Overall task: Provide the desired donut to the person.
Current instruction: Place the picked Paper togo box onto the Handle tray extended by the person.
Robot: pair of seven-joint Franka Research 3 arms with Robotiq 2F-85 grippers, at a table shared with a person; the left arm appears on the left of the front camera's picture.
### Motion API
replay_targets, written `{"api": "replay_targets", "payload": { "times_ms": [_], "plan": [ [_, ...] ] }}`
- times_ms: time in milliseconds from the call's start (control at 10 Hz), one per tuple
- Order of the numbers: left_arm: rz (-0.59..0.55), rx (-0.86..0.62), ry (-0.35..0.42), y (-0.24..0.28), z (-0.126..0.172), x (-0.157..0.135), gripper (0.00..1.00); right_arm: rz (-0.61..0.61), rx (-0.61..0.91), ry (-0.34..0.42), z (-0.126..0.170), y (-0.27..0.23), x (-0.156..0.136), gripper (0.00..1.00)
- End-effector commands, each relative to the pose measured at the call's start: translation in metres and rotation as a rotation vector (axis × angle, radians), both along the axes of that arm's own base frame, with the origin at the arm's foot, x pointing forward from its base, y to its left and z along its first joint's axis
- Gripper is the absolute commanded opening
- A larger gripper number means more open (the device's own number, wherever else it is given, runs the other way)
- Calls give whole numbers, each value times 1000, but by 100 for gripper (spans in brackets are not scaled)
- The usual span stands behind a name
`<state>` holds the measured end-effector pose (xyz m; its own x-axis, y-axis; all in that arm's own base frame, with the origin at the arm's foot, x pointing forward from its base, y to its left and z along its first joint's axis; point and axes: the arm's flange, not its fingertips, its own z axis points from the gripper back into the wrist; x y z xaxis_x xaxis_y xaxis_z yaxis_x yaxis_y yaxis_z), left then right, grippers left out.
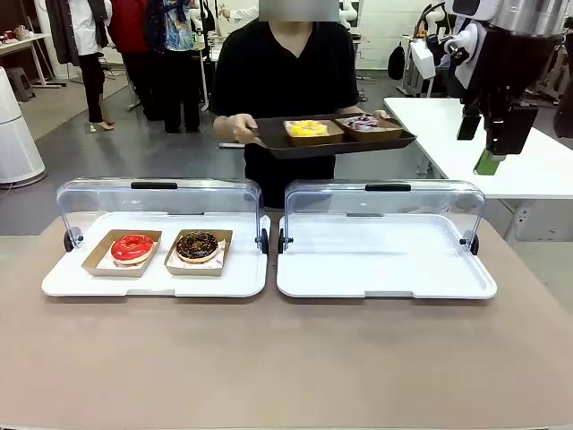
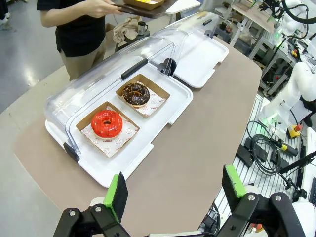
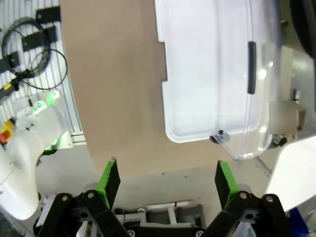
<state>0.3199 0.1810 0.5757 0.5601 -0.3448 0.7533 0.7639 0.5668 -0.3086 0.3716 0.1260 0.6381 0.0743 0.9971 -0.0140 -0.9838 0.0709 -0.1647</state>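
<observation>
The person point(image 1: 277, 63) in a black shirt stands at the far side holding a dark tray point(image 1: 269, 143) with a yellow donut point(image 1: 307, 128) and a purple-and-white donut point(image 1: 363, 123) in cardboard boats. A red donut point(image 1: 132, 247) and a chocolate sprinkled donut point(image 1: 197, 245) lie in boats on the left white case point(image 1: 152, 282). My left gripper point(image 2: 175, 190) hangs open high above the table, well away from the red donut point(image 2: 106, 123) and chocolate donut point(image 2: 136, 94). High at the right, my right gripper point(image 1: 491, 163) is open point(image 3: 168, 180) with nothing between its fingers.
A second white case point(image 1: 385, 278) with its clear lid raised stands right of the first; the right wrist view looks down on it point(image 3: 212, 74). A white table point(image 1: 537, 152) stands behind at the right. Bystanders stand far back left.
</observation>
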Motion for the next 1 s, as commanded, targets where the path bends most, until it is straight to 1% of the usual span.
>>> {"api": "replay_targets", "payload": {
  "times_ms": [0,900],
  "plan": [
    [-11,-18,-24,0,0,-1,100,10,29,20,1,-1,-3,100],
    [-11,-18,-24,0,0,-1,100,10,29,20,1,-1,-3,100]
  ]
}}
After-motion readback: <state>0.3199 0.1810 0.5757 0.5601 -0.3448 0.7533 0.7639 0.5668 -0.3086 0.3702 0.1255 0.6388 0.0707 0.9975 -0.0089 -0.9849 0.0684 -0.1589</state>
